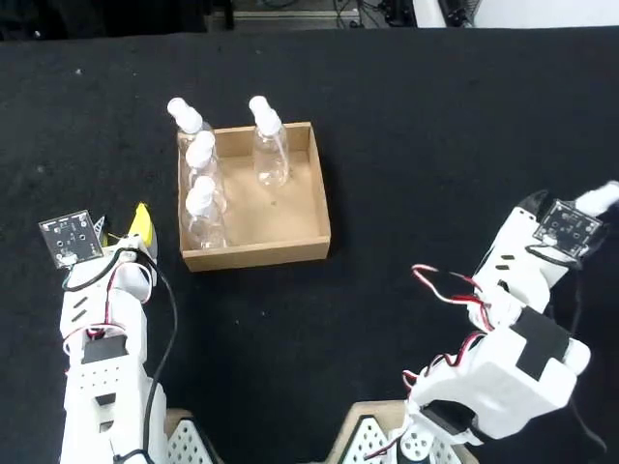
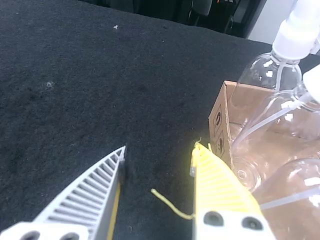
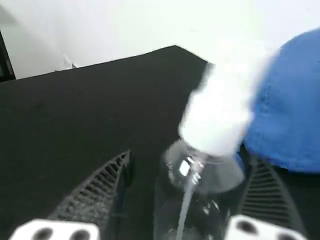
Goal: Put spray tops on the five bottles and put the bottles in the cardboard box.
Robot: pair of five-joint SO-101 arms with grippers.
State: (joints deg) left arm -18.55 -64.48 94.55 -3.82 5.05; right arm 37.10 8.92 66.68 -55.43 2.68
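Cardboard box (image 1: pixel 320 193) holds four spray-topped bottles (image 1: pixel 271 155); the left gripper (image 2: pixel 159 149) sits beside it, fingers spread. The right gripper (image 3: pixel 189 159) straddles a fifth bottle (image 3: pixel 200 180), fingers apart.

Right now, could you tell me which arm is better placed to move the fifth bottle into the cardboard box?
Right, probably: the right gripper has the capped fifth bottle between its open fingers, while the left gripper sits empty beside the cardboard box, far from it.
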